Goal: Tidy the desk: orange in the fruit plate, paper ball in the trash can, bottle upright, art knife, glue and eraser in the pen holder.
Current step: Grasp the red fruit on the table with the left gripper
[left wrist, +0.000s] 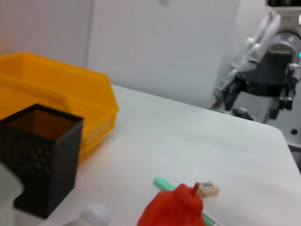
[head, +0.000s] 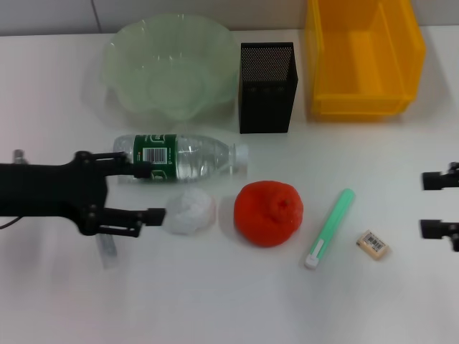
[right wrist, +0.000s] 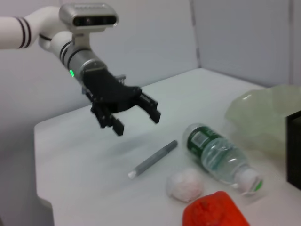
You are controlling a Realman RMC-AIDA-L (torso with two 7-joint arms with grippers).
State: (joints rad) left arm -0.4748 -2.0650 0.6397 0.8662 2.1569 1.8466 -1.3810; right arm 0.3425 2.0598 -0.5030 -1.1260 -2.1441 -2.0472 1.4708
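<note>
The clear bottle point(head: 179, 158) lies on its side, cap towards the orange point(head: 269, 213). Beside the orange rests the white paper ball point(head: 190, 211). My left gripper point(head: 147, 192) is open and hovers by the bottle's base end and the paper ball, holding nothing; the right wrist view shows the left gripper point(right wrist: 136, 115) raised off the table. The green art knife point(head: 330, 228) and the eraser point(head: 373, 244) lie right of the orange. A slim grey stick point(right wrist: 153, 159), possibly the glue, lies under the left arm. At the right edge my right gripper point(head: 437, 204) stands open.
Along the back stand the pale-green fruit plate point(head: 168, 68), the black mesh pen holder point(head: 267, 87) and the yellow trash can point(head: 362, 57). Bare table top lies below the objects.
</note>
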